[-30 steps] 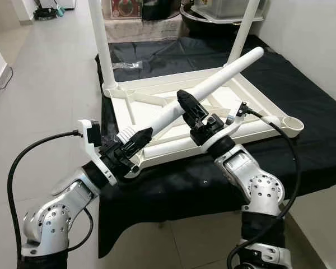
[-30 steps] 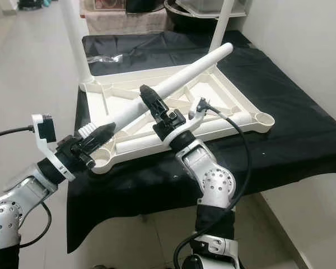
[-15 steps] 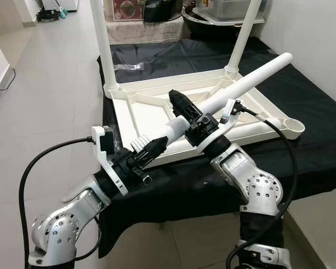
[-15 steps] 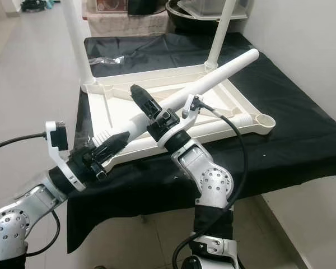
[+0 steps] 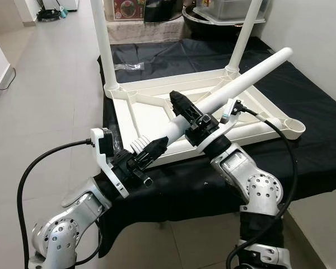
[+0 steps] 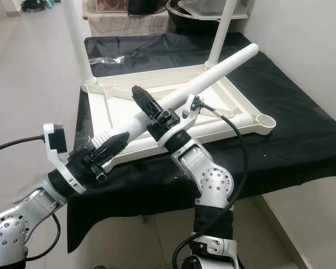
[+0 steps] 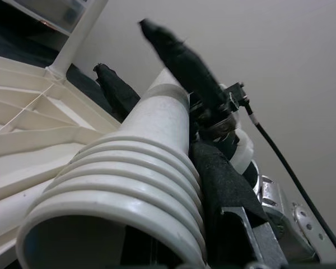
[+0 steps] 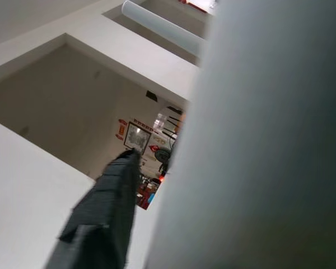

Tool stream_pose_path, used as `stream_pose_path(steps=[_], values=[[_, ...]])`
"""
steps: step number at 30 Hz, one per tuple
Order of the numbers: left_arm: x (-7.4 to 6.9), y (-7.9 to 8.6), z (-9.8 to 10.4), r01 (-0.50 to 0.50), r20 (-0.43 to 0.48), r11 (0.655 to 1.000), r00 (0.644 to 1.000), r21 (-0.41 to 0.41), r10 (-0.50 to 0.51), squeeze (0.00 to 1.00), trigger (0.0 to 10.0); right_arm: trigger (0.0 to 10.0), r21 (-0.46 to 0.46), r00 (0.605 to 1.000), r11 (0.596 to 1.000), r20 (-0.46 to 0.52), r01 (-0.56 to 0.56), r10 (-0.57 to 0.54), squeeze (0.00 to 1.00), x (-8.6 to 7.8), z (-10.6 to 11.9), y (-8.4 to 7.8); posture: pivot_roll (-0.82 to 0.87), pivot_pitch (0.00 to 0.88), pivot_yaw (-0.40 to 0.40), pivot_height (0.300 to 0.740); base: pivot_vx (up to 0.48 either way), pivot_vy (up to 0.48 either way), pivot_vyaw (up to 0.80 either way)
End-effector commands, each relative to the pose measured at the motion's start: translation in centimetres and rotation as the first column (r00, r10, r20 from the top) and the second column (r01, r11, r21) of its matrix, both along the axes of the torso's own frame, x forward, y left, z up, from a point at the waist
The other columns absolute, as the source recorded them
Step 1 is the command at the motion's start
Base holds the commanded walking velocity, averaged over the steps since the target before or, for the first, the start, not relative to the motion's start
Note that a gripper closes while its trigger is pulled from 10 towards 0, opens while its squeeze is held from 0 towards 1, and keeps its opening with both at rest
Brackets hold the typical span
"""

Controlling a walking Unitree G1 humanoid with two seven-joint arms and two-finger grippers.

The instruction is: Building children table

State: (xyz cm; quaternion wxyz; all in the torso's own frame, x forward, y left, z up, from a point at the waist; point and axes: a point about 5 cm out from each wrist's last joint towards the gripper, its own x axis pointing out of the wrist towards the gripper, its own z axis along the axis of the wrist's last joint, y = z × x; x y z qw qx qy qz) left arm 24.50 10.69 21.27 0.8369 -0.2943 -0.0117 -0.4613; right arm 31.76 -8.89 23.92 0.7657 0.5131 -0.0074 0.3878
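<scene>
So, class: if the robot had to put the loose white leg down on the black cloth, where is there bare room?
Bare black cloth lies right of the upturned white plastic tabletop, and a strip behind it by the clear plastic bag. The near edge is crowded: the left gripper and right gripper hold the white tube leg there.

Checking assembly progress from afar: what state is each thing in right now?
Tabletop: upside down on the black cloth.
Two legs: upright in the far corner sockets.
Near right socket: empty.
Loose leg: tilted, held over the tabletop.
Right gripper: jaws shut on the loose leg.
Left gripper: at its ribbed end.
</scene>
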Motion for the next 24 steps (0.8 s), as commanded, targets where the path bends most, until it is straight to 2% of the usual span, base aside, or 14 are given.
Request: stream_pose_path(steps=[1, 9, 12, 14, 15, 16, 17, 24], values=[[-0.5, -1.1, -0.9, 0.073, -0.049, 0.997, 0.996, 0.019, -0.072, 0.0, 10.0, 0.0, 0.039, 0.999, 0.998, 0.006, -0.043, 0.043, 0.0, -0.4, 0.1, 0.9, 0.09, 0.117, -0.049, 0.74, 0.0, 0.0, 0.0], [-0.5, -0.9, -1.1, 0.067, -0.058, 0.997, 0.996, 0.027, -0.066, 0.0, 10.0, 0.0, 0.039, 0.999, 0.999, 0.004, -0.038, 0.038, 0.0, -0.4, 0.0, 0.9, 0.09, 0.115, -0.046, 0.74, 0.0, 0.0, 0.0], [-0.5, -0.9, -2.1, 0.061, -0.107, 0.994, 0.993, 0.092, -0.051, 0.0, 10.0, 0.0, 0.042, 1.0, 0.999, 0.008, -0.029, 0.029, 0.0, -0.4, 0.2, 0.8, 0.09, 0.111, -0.047, 0.74, 0.0, 0.0, 0.0], [-0.4, -0.9, -2.4, 0.047, -0.122, 0.993, 0.992, 0.108, -0.034, 0.0, 10.0, 0.0, 0.042, 1.0, 0.999, 0.009, -0.027, 0.027, 0.0, -0.4, 0.2, 0.7, 0.09, 0.111, -0.047, 0.74, 0.0, 0.0, 0.0], [-0.4, -0.7, -2.5, 0.044, -0.127, 0.993, 0.991, 0.108, -0.03, 0.94, 10.0, 0.0, 0.044, 1.0, 0.999, 0.009, -0.026, 0.025, 0.0, -0.4, 0.2, 0.7, 0.09, 0.11, -0.047, 0.74, 0.0, 0.0, 0.0], [-0.4, -0.7, -2.5, 0.044, -0.127, 0.993, 0.991, 0.108, -0.03, 0.94, 10.0, 0.0, 0.044, 1.0, 0.999, 0.009, -0.026, 0.025, 0.0, -0.4, 0.2, 0.7, 0.09, 0.11, -0.047, 0.74, 0.0, 0.0, 0.0], [-0.4, -0.6, -2.7, 0.039, -0.134, 0.993, 0.991, 0.108, -0.024, 1.0, 10.0, 0.0, 0.045, 1.0, 0.999, 0.009, -0.024, 0.024, 0.0, -0.4, 0.3, 0.6, 0.09, 0.108, -0.045, 0.74, 0.0, 0.0, 0.0], [-0.2, 0.4, -3.5, 0.01, -0.146, 0.991, 0.989, 0.131, 0.01, 1.0, 10.0, 0.0, 0.054, 1.0, 0.999, 0.025, -0.002, 0.001, 0.0, -0.1, 0.9, 0.0, 0.09, 0.098, -0.046, 0.74, 0.0, 0.0, 0.0]])
